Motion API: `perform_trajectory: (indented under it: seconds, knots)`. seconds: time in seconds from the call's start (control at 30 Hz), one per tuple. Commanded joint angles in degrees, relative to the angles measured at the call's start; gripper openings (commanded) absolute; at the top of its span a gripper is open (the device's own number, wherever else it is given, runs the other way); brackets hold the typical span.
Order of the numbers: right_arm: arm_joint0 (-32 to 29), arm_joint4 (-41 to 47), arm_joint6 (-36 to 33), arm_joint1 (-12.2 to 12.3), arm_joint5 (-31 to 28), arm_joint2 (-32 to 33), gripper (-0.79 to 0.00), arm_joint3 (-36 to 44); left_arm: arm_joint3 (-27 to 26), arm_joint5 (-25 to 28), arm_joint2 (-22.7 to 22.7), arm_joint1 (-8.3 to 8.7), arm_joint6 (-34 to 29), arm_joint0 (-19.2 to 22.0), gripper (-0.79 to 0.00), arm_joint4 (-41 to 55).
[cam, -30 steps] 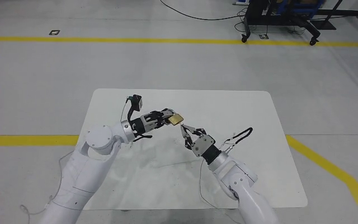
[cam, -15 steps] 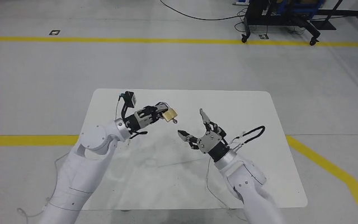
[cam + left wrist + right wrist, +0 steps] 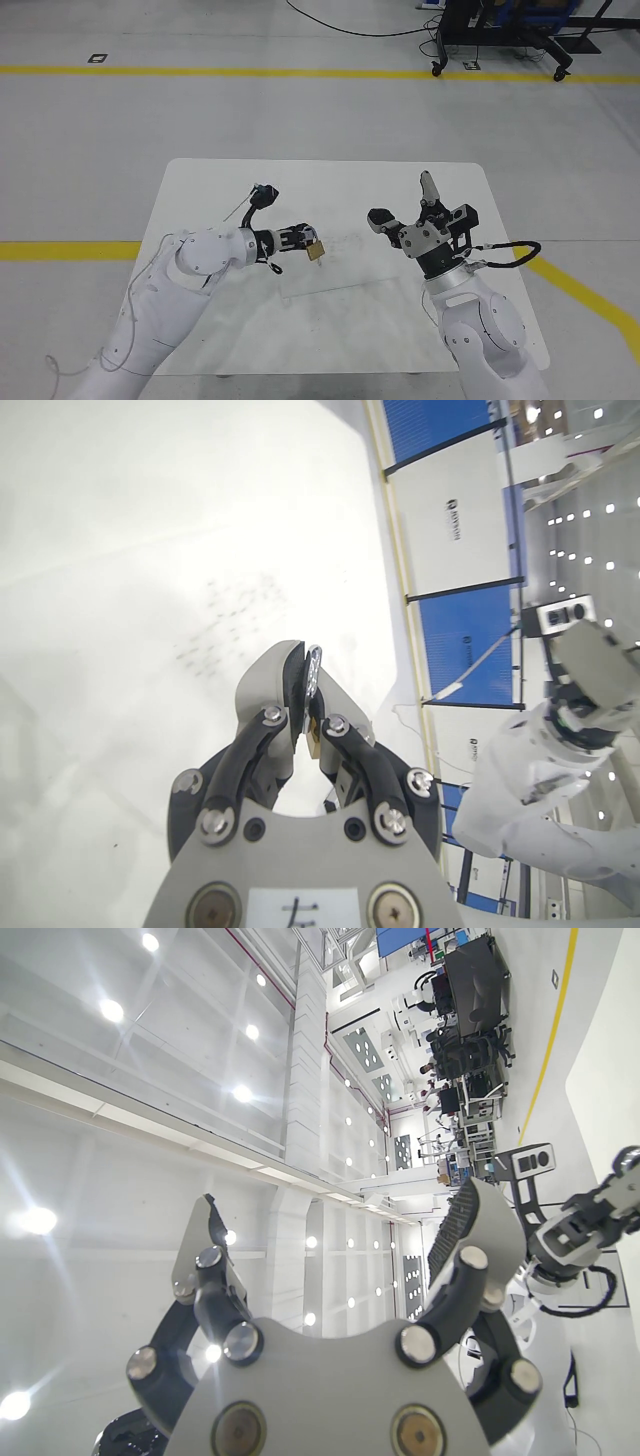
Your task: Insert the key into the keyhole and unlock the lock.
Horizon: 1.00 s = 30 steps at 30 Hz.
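Our left gripper is squeezed tight on the little gold lock, just left of the middle of the top picture, over the white table. The silver piece pinched at the fingertips is the lock's own shackle. Our right gripper, right of the middle, is spread wide with nothing in it.

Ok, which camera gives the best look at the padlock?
Top view: the padlock shows its brass face, clamped in the left gripper. Left wrist view gives a brass sliver edge-on between the fingers. Right wrist view: too distant to tell.
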<state>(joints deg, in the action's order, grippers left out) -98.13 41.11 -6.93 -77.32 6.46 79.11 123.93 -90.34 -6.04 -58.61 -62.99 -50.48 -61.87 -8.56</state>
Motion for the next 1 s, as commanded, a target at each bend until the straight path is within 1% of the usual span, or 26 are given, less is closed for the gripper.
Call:
perform_trajectory:
  seconds: [0.0,0.07,0.1,0.13,0.33,0.43,0.57,0.63,0.7,0.73,0.83,0.9,0.93,0.97]
  knots:
    - [0.00,-0.02,0.00,0.00,0.00,0.00,0.000,0.00,0.44,-0.69,0.92,-0.03,0.08,0.50,-0.665,-3.10]
    - [0.00,-0.02,0.00,0.00,0.00,0.00,0.000,0.00,0.75,-1.35,1.69,-0.10,-0.20,0.94,-0.274,-4.87]
    - [0.00,-0.02,0.00,0.00,0.00,0.00,0.000,0.00,0.93,-1.68,1.97,-0.12,-0.30,1.18,-0.148,-5.68]
    - [0.00,-0.02,0.00,0.00,0.00,0.00,0.000,0.00,1.16,-2.04,2.18,-0.15,-0.44,1.39,0.000,-6.25]
    - [0.00,-0.02,0.00,0.00,0.00,0.00,0.000,0.00,3.15,-3.69,2.19,0.00,-1.92,2.53,0.000,-9.53]
    - [0.00,-0.02,0.00,0.00,0.00,0.00,0.000,0.00,3.82,-4.33,-0.68,0.15,0.02,2.54,0.000,-6.64]
    - [0.00,-0.02,0.00,0.00,0.00,0.00,0.000,0.00,3.25,-2.40,-5.17,0.38,3.65,1.41,0.000,-0.83]
    - [0.00,-0.02,0.00,0.00,0.00,0.00,0.000,0.00,1.76,0.18,-7.25,0.39,6.65,0.27,0.000,2.52]
    - [0.00,-0.02,0.00,0.00,0.00,0.00,0.000,0.00,-0.21,4.36,-9.33,0.46,10.32,-1.32,0.000,5.01]
    - [0.00,-0.02,0.00,0.00,0.00,0.00,0.000,0.00,-1.09,7.10,-10.31,0.49,11.29,-2.21,0.000,6.85]
    - [0.00,-0.02,0.00,0.00,0.00,0.00,0.000,0.00,-3.36,16.61,-14.23,0.67,17.45,-5.16,0.000,9.85]
    - [0.00,-0.02,0.00,0.00,0.00,0.00,0.000,0.00,-5.07,22.38,-16.57,0.78,22.99,-7.34,0.000,8.60]
    - [0.00,-0.02,0.00,0.00,0.00,0.00,0.000,0.00,-5.88,24.54,-17.42,0.78,25.60,-8.44,0.000,8.26]
    - [0.00,-0.02,0.00,0.00,0.00,0.00,0.000,0.00,-6.08,25.42,-17.76,0.77,26.68,-9.19,0.000,8.15]
